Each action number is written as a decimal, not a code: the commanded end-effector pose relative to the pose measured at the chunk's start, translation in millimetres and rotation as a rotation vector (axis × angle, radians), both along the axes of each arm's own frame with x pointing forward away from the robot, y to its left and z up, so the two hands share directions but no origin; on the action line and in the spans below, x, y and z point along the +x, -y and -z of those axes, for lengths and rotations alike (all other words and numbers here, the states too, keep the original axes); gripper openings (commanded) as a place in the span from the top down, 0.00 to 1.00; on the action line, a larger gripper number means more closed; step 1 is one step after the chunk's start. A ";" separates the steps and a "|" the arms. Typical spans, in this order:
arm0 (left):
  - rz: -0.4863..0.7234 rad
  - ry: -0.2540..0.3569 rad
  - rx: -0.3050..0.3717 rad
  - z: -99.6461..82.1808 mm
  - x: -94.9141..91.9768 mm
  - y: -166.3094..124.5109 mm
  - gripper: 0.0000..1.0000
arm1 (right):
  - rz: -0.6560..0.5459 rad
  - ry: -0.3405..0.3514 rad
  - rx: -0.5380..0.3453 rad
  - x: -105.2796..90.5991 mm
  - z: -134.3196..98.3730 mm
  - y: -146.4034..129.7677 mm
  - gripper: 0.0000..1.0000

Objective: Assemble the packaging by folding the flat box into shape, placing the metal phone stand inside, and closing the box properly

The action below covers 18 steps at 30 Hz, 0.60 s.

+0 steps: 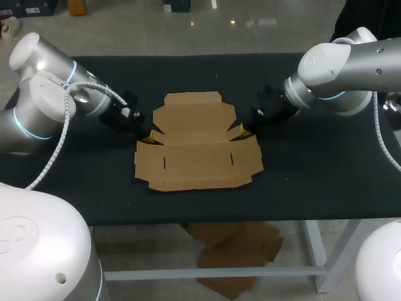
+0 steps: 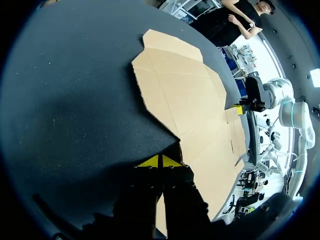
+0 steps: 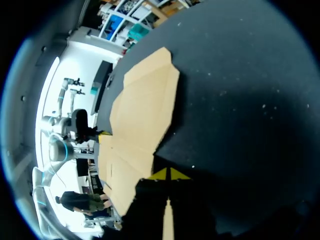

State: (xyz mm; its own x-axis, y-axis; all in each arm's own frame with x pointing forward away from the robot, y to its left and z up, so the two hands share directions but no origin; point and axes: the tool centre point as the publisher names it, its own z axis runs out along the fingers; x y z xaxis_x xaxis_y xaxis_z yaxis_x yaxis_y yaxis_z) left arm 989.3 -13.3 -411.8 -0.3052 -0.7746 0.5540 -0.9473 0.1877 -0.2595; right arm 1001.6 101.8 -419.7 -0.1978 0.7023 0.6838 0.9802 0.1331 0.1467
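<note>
Nearest, on the black desk [image 1: 313,182], the flat cardboard box [image 1: 197,150] lies unfolded at mid-desk. Its near panel carries two short slits, with side flaps spread out either way. The long axis runs left to right, along the crease between near and far panels. The left claw [image 1: 149,137] sits at the left-hand notch on that crease and the right claw [image 1: 241,132] at the right-hand notch, facing each other across the sheet. Each is at the cardboard's edge; contact is not certain. Both wrist views show the yellow tips pressed together, likely with the cardboard's edge gripped between them. Neither arm is nearer: one stands at each end of the crease, and the box lies inward from both. Beyond the claws the far panel lies flat, ending in a tab toward the far desk edge. The phone stand is not in sight. Judgement: folding not begun. The next move likely depends on both claws working their sides evenly, or the loose sheet may skid.
</note>
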 end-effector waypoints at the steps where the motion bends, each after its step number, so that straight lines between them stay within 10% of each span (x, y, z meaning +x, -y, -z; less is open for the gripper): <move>1: -0.011 0.016 0.026 -6.6 -7.5 4.5 1.00 | 0.007 0.001 -0.017 -1.2 -2.8 -3.0 1.00; 18: -0.014 0.061 0.076 -16.3 -15.4 11.9 1.00 | 0.044 0.001 -0.094 -4.5 -8.9 -12.2 1.00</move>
State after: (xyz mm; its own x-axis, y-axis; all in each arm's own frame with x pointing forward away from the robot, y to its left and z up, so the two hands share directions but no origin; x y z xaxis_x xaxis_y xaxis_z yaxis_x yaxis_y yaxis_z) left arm 976.4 -22.2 -398.9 -0.3284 -0.8108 0.4845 -0.9322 0.1958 -0.3043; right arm 1000.5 110.9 -413.7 -0.1702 0.7546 0.6337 0.9850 0.1106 0.1327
